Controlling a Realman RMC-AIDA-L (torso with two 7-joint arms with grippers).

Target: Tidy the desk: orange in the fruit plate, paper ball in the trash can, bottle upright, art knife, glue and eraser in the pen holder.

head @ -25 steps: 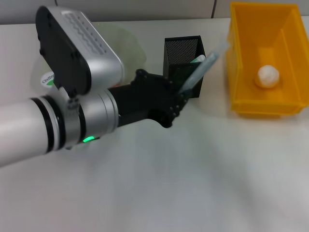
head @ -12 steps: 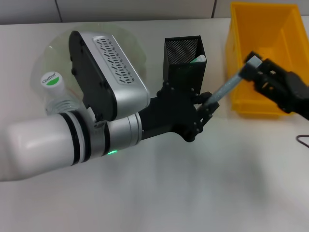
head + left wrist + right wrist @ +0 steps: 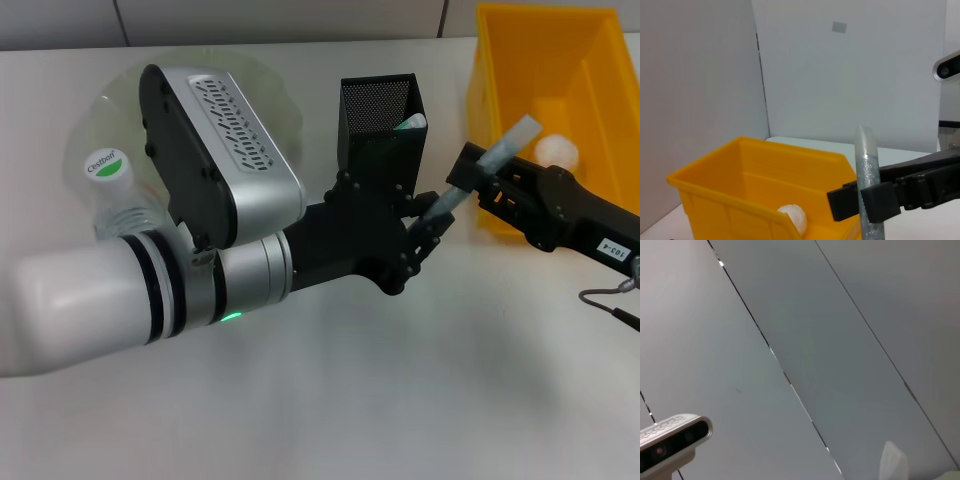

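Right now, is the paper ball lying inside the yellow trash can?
Yes, the head view shows the paper ball resting on the floor of the trash can, partly behind the right gripper.

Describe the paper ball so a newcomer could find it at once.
Look to the big yellow trash can at the desk's right. Inside it, on the floor, lies the paper ball, white, lumpy and crumpled, the only thing seen in there.

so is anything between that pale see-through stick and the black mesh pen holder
Nothing loose visible. The pale translucent stick is held by the left gripper, with the right gripper closing around it, beside the black mesh pen holder, whose open top already holds one pale item.
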